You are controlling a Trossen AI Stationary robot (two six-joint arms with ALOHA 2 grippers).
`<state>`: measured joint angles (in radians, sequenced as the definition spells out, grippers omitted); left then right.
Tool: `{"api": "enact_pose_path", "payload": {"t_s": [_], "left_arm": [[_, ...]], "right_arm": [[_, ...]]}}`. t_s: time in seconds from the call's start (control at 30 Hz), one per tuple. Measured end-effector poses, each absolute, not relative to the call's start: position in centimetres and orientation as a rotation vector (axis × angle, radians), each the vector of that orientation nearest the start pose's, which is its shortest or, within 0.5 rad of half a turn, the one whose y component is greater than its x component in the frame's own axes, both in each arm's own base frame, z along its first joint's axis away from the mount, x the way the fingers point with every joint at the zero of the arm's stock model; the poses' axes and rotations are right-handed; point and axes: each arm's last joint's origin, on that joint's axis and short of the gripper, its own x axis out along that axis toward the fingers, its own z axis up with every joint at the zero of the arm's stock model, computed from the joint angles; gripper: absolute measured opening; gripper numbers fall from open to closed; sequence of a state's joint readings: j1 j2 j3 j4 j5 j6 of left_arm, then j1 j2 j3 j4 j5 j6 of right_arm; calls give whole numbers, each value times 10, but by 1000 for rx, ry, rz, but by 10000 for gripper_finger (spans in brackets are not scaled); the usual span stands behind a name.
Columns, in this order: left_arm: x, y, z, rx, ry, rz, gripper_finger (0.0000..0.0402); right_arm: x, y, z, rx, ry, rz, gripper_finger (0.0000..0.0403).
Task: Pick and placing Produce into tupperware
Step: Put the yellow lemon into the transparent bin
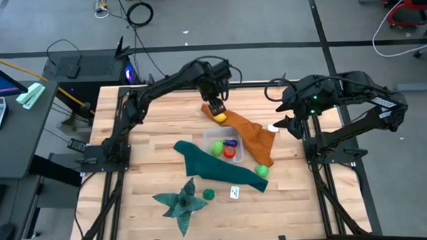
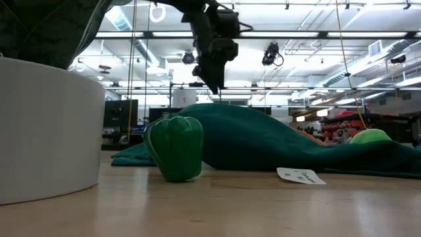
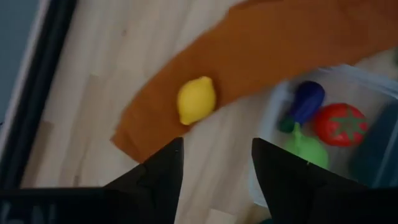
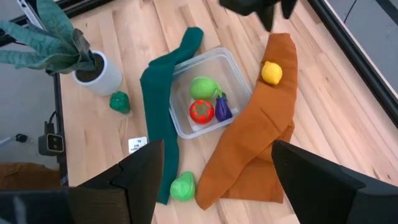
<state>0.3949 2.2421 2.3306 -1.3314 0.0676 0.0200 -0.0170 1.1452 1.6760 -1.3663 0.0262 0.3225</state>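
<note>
The yellow lemon (image 3: 196, 99) lies on the far end of an orange cloth (image 1: 251, 136). My left gripper (image 3: 216, 165) hangs open above it, touching nothing; in the low view my left gripper (image 2: 214, 56) is well off the table. The clear tupperware (image 4: 231, 67) sits between the orange and teal cloths and holds a light green fruit (image 4: 203, 87), a red tomato (image 4: 201, 111) and a purple eggplant (image 4: 222, 109). Another light green fruit (image 1: 261, 171) rests by the near ends of the cloths. A dark green pepper (image 2: 174, 148) stands on the wood. My right gripper (image 4: 217, 180) waits open at the table's right side.
A teal cloth (image 1: 201, 162) runs along the box's left and near sides. A potted star-shaped plant (image 1: 181, 203) in a white pot (image 2: 46, 131) stands near the front edge, with a small white card (image 1: 234, 193) to its right. Bare wood lies left of the cloths.
</note>
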Motion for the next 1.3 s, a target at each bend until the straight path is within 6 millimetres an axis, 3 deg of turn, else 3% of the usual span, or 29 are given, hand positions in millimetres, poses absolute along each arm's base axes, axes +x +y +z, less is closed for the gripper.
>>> {"api": "enact_pose_path", "payload": {"t_s": [0.23,0.43,0.6,0.8,1.03,1.3], "left_arm": [[423,194,291,-243,1168,239,204],[434,193,271,-255,1193,204,215],[428,193,276,-263,1211,191,207],[399,202,311,-310,1179,204,185],[358,194,360,-334,1155,223,172],[310,171,420,-319,1032,265,178]], "right_arm": [[164,-4,447,300,820,-181,261],[166,-4,446,321,819,-190,261],[166,-4,446,326,819,-193,261],[166,-4,446,316,816,-208,261],[171,-13,444,257,826,-269,261],[211,-45,426,222,907,-241,261]]}}
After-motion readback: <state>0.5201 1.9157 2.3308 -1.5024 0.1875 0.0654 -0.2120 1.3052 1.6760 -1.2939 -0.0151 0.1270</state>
